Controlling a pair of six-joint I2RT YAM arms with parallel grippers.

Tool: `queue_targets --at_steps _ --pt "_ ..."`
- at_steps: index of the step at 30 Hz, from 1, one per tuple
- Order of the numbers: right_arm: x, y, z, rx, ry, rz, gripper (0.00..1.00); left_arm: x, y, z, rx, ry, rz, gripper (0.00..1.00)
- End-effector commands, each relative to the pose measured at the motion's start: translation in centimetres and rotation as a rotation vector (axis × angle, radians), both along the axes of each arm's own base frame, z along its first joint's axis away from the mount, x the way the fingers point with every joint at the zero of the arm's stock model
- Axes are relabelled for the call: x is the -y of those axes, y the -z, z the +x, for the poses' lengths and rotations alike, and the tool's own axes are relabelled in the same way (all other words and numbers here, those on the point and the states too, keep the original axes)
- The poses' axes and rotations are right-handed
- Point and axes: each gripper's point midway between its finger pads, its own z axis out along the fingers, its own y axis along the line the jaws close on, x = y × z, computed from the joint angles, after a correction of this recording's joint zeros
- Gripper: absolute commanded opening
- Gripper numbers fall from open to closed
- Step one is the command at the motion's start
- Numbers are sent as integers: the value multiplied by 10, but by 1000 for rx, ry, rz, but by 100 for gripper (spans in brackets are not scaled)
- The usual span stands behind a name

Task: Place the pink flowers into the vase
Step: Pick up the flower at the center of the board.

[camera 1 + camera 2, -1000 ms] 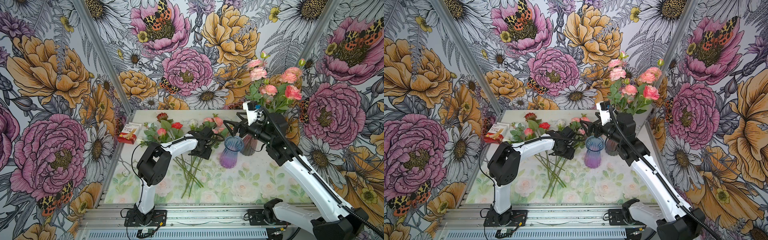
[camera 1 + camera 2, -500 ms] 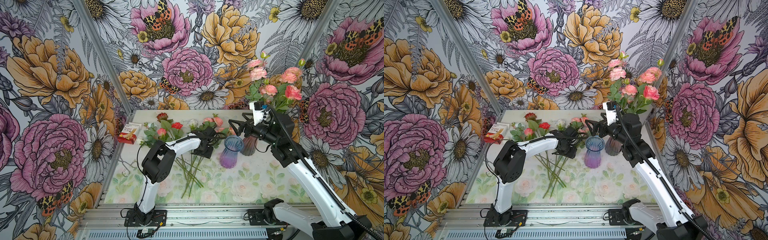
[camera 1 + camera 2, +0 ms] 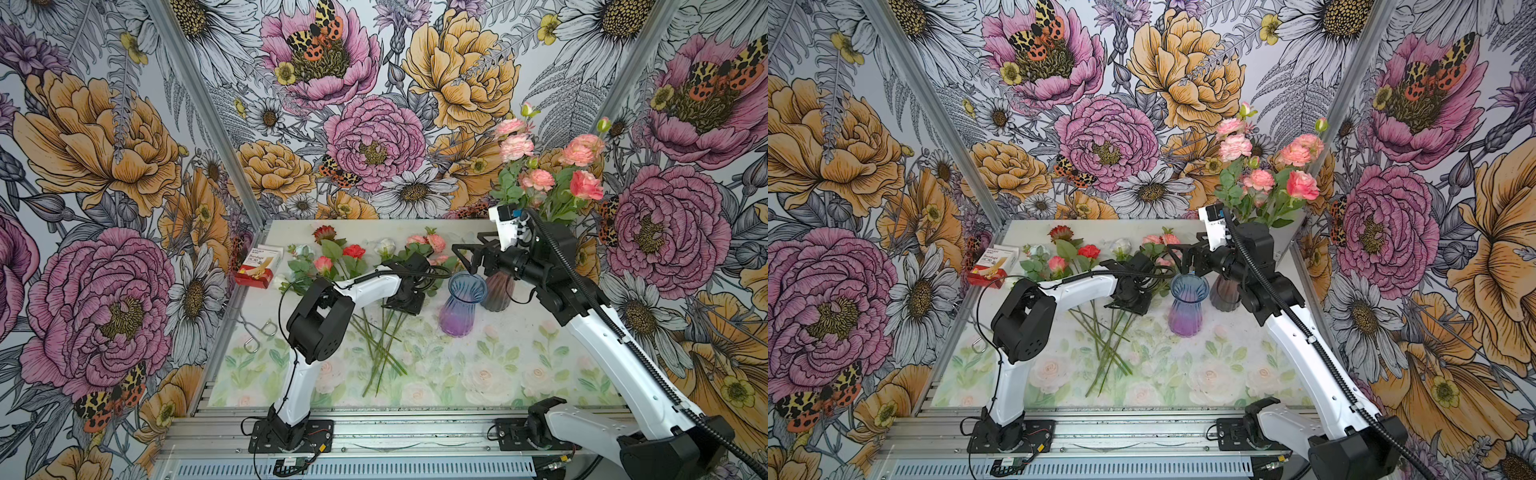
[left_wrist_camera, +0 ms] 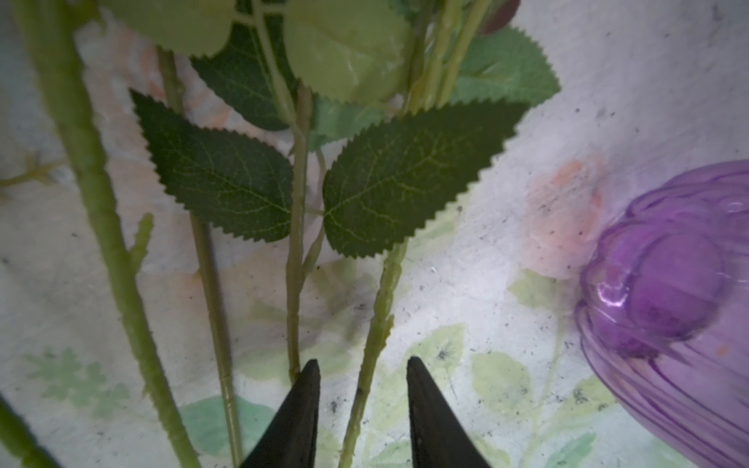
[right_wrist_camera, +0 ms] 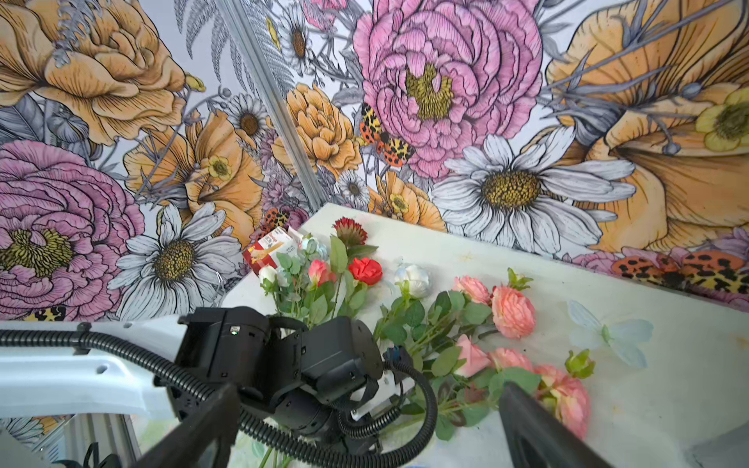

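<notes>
While the left gripper [image 4: 360,366] sits low over the table [image 4: 628,101], its jaws stand narrow around one green stem [image 4: 379,308] — small gap each side. Loose pink flowers [image 3: 426,243] lie just above, centre frame. Purple vase [image 3: 461,305] next; right gripper [image 3: 468,254] at its rim — wide, holding nothing. More pink blooms [image 3: 540,166] fill the brown vase [image 3: 496,293], upper right.

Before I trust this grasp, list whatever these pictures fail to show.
- Left gripper: its fingertips show only in the left wrist view. In both top views its own wrist body covers them.
- Stem between its open jaws: the left wrist view's edge cuts off the bloom, so its colour is unknown.
- Brown vase: the right arm hides its mouth in both top views.
- Box: its smaller print is too small to read in a top view.
</notes>
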Motion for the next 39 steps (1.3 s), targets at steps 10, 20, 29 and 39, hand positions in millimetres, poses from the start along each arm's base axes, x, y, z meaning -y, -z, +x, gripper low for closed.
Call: queue_targets --at_steps 10,20,29,39 --pt "6 -1 3 -48 38 -8 99 6 9 2 -14 25 -19 30" --pt "9 0 1 -44 54 -10 99 7 10 12 -25 11 -42 5" --pt "11 6 0 -55 65 -13 99 7 -44 29 76 0 -122 1" --pt "14 8 6 -68 95 -13 99 -33 -174 56 403 -75 -215 0"
